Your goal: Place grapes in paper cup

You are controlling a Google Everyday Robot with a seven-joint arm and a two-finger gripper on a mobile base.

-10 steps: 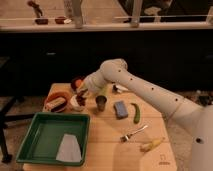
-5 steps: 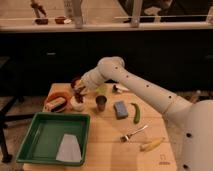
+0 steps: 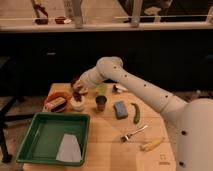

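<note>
My gripper (image 3: 77, 91) is at the left of the table, at the end of the white arm that reaches in from the right. It is shut on the dark red-purple grapes (image 3: 77, 89), which hang from it. The white paper cup (image 3: 77, 105) stands right below the gripper, next to the red bowl. The grapes are above the cup's rim and not inside it.
A small dark metal cup (image 3: 101, 103) and a pale green cup (image 3: 102, 89) stand just right of the paper cup. A red bowl (image 3: 56, 101), blue sponge (image 3: 120, 109), green chili (image 3: 135, 113), fork (image 3: 133, 133) and banana (image 3: 151, 145) lie around. A green tray (image 3: 47, 131) holds a grey cloth (image 3: 68, 148).
The gripper with the grapes has shifted slightly left, and is now over the paper cup. Nothing else on the table has moved.
</note>
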